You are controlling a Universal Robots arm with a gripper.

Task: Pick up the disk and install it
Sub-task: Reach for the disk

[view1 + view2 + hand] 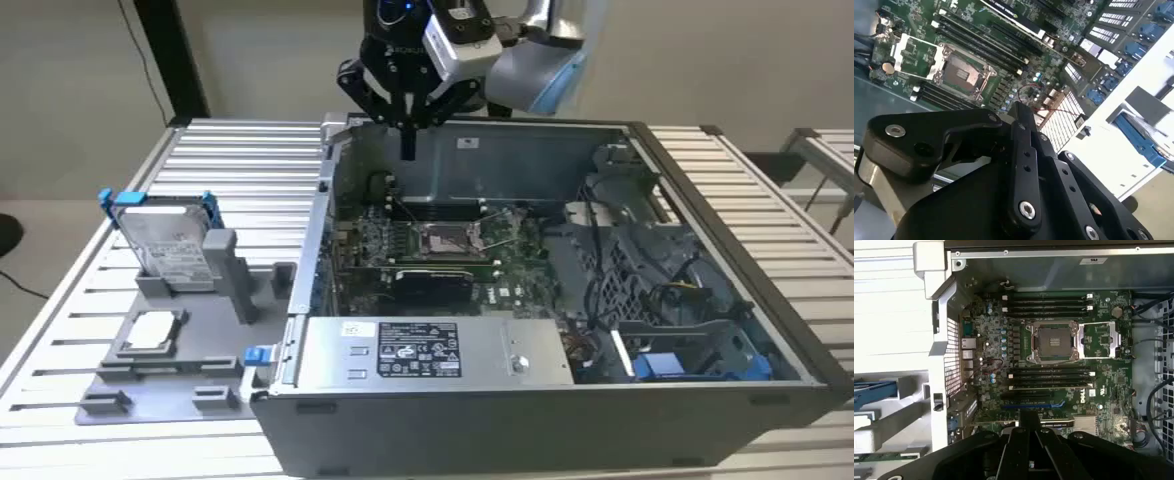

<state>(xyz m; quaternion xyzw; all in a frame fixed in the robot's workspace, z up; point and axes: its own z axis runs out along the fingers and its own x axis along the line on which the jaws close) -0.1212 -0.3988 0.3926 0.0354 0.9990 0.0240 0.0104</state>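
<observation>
gripper [408,150] is held closed and empty at upper centre, the disk [170,248] stood upright well to its lower left.

You look straight down into the open computer case [1054,262], where the green motherboard [1114,385] carries the processor socket [1055,342] near its middle, the socket's metal cover [1098,326] swung open beside it. Black memory slots [1046,303] run in rows on both sides of the socket, and a blue slot [1031,404] lies nearer the board's edge. The gripper [1029,415] hangs over that edge, its black fingers meeting in one tip.
</observation>
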